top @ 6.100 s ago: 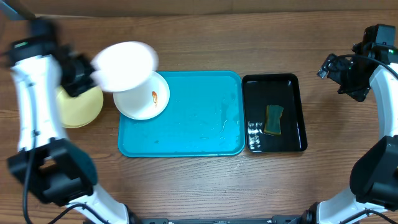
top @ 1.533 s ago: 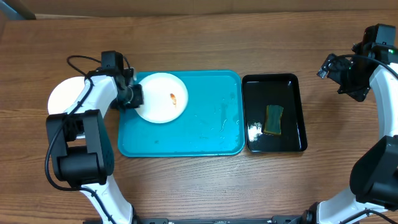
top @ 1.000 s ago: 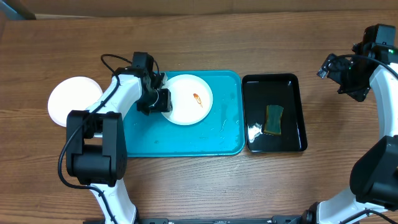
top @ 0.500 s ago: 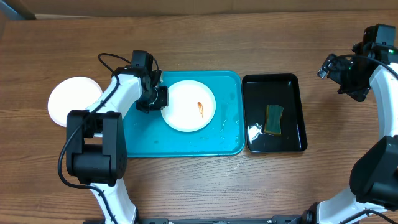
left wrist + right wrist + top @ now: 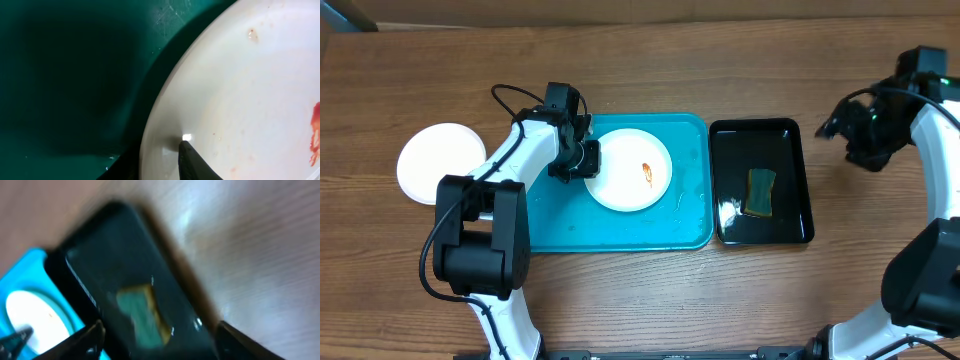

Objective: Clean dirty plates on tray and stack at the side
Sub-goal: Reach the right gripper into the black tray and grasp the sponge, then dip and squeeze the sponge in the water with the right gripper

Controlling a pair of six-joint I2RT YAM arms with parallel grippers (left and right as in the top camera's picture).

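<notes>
A white plate (image 5: 630, 170) with an orange smear (image 5: 648, 172) lies on the turquoise tray (image 5: 620, 225), near its middle. My left gripper (image 5: 582, 160) is opening at the plate's left rim. In the left wrist view the fingers (image 5: 160, 160) straddle the plate's rim (image 5: 240, 100) above the tray floor (image 5: 60, 75). A second white plate (image 5: 440, 163) lies on the table left of the tray. No lime-green rim shows. My right gripper (image 5: 835, 128) is open and empty, in the air right of the black tray (image 5: 760, 235).
The black tray holds a green and yellow sponge (image 5: 760, 192). The blurred right wrist view shows the open fingers (image 5: 160, 340) above the black tray (image 5: 100, 270) and sponge (image 5: 142, 315), with the turquoise tray (image 5: 30, 265) and plate (image 5: 35, 315) at left.
My left gripper has drawn the smeared plate from the tray's left edge rightward toward its middle. My right arm, still before, has now shifted left and down toward the black tray.
</notes>
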